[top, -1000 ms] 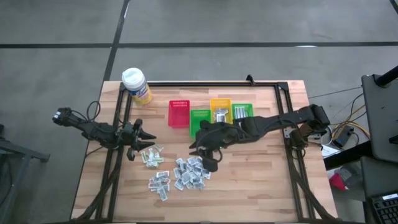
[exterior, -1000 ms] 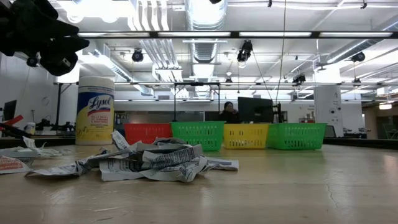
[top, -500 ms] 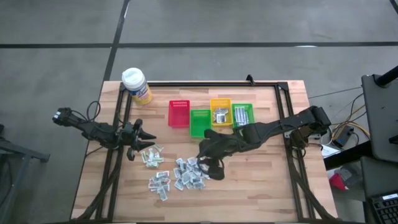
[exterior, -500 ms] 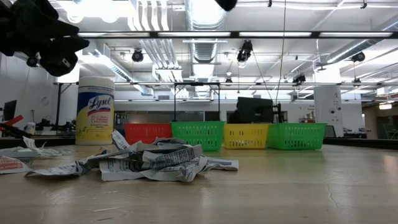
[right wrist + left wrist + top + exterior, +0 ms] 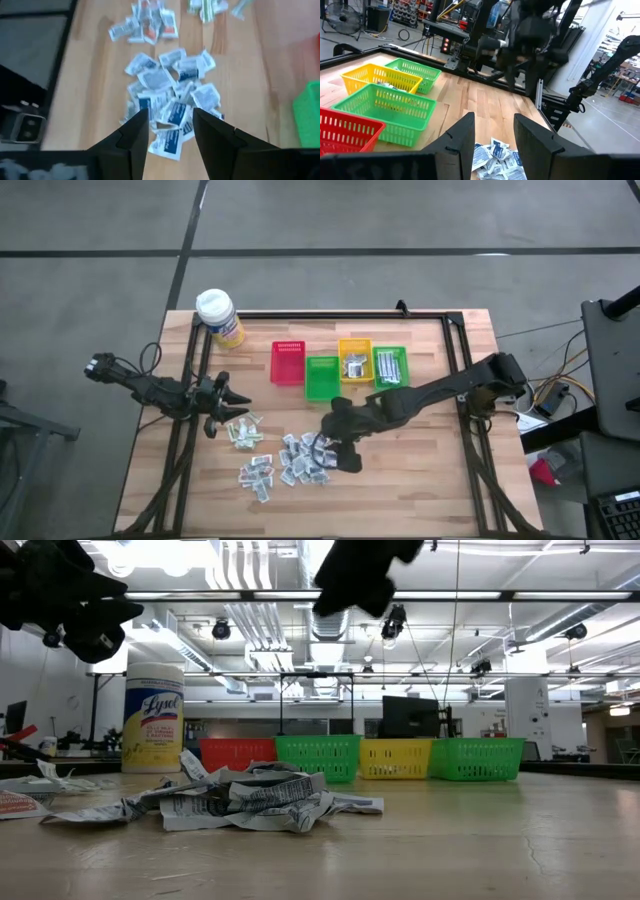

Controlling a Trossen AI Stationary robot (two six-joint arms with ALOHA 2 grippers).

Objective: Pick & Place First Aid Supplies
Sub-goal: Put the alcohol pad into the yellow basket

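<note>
The first aid supplies (image 5: 167, 107), crinkly white blue-printed packets, lay heaped just beneath my right pincer (image 5: 170, 131), its fingers apart and empty.

Both arms are matte black and pretty chunky, with jointed segments and black cables looped along them. The left gripper (image 5: 232, 412) and the right gripper (image 5: 338, 455) each end in two flat, dark, angular fingers (image 5: 134, 131) with squared edges.

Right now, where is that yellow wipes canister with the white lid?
In the high view the Lysol wipes canister stands upright at the table's far left corner, left of the red bin and beyond the waiting left gripper.
</note>
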